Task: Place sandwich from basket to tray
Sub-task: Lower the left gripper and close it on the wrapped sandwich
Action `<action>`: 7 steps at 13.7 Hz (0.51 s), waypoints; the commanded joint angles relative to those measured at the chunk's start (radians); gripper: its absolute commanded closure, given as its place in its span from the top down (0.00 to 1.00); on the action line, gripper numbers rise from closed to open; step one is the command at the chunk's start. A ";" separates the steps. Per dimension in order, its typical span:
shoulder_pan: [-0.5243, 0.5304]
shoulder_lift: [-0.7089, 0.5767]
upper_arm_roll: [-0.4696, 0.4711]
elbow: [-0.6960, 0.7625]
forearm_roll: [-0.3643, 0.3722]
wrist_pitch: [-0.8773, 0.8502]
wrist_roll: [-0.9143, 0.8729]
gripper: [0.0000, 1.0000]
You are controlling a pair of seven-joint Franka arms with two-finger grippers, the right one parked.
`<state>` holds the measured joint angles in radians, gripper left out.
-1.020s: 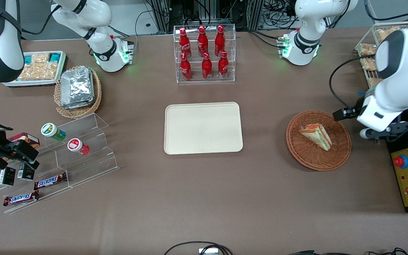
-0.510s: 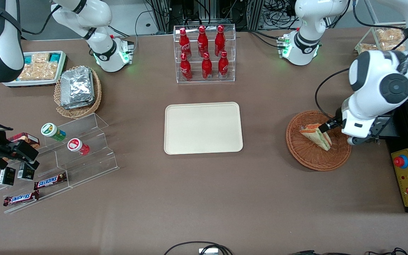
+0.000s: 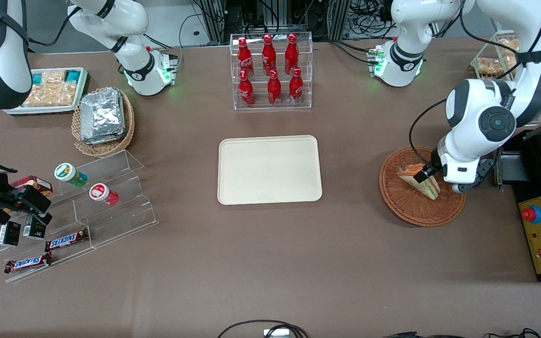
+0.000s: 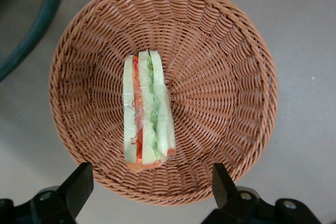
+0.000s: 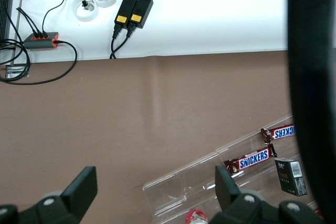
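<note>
While the tray (image 3: 269, 169) sits bare at the tabletop's middle, we see the gripper (image 4: 152, 195) above the basket (image 3: 404, 206), fingers (image 4: 80, 184) spread wide, the sandwich (image 4: 146, 111) lying in the basket's middle, ungrasped.

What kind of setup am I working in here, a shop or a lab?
Probably a lab mock-up of a snack counter: red bottles in a clear acrylic rack, chocolate bars on clear acrylic steps, and the open left gripper above the sandwich's reddish-brown wicker basket.

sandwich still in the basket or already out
In. The sandwich lies on its edge in the basket, with the open pincer above it; tray bare.
</note>
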<state>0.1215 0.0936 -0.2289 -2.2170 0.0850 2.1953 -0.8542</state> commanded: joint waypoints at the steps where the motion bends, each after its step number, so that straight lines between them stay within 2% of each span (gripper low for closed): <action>1: -0.010 0.018 0.006 -0.027 0.021 0.067 -0.065 1.00; 7: -0.006 0.041 0.011 -0.076 0.022 0.135 -0.100 1.00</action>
<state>0.1216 0.1291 -0.2251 -2.2747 0.0896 2.2982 -0.9159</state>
